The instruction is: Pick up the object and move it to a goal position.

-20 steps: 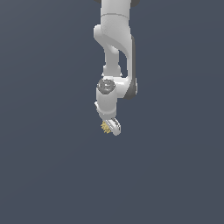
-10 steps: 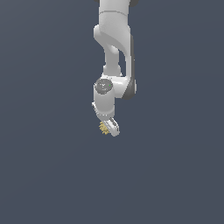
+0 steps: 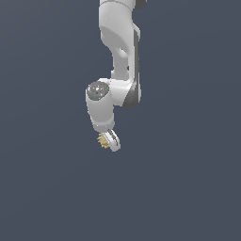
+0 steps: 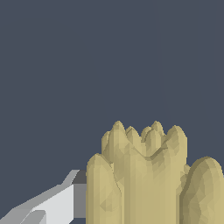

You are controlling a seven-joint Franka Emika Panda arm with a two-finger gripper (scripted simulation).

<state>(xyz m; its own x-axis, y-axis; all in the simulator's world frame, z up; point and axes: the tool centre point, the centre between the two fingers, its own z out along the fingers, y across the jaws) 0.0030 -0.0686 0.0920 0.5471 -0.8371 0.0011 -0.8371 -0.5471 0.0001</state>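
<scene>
Object (image 3: 102,140): small pale yellow-tan lump, knobbly and spiked, likely rigid and light. Gripper (image 3: 109,141): jaws closed on its body, best hold between the spikes.

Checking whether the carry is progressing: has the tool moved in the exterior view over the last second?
Yes. The tool, shut on the object, has shifted slightly toward the exterior view's left and a little down within the frame, since nothing fixed shows on the plain background.

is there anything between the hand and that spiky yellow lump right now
Nothing visible. The spiky yellow lump sits right at the hand, against its finger, apparently already gripped. Only plain dark background surrounds them.
</scene>
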